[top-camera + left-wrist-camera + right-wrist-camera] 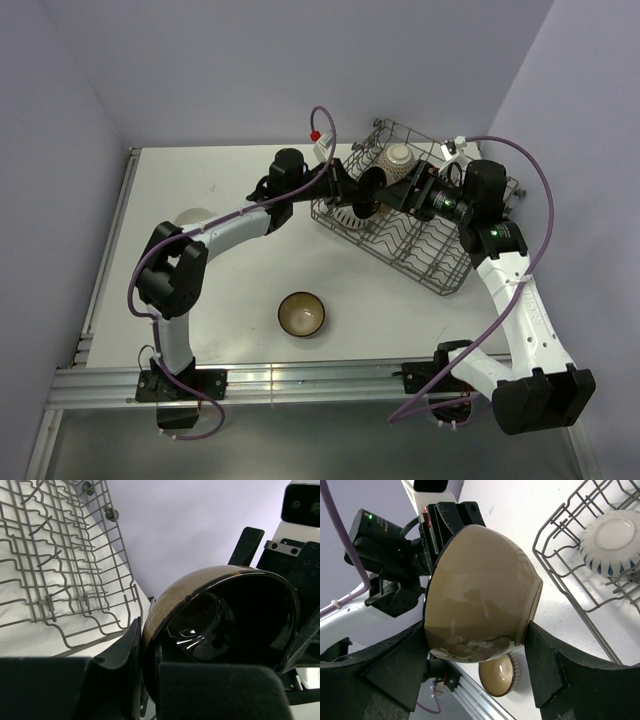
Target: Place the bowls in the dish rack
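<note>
A bowl, glossy black inside and tan outside [372, 190], hangs on its side over the near-left corner of the grey wire dish rack [430, 250]. My left gripper [348, 186] is shut on its rim, one finger inside and one outside [147, 680]. My right gripper [400, 194] reaches in from the other side, with a finger pressed against each side of the same bowl [480, 600]. A white bowl with blue drops [612, 535] lies upside down in the rack [399, 156]. A tan-inside, patterned bowl [301, 313] stands on the table.
A pale bowl [195, 217] shows partly under my left arm at the table's left. The rack's upright tines [55, 565] stand just right of the held bowl. The metal rail [300, 380] runs along the near edge.
</note>
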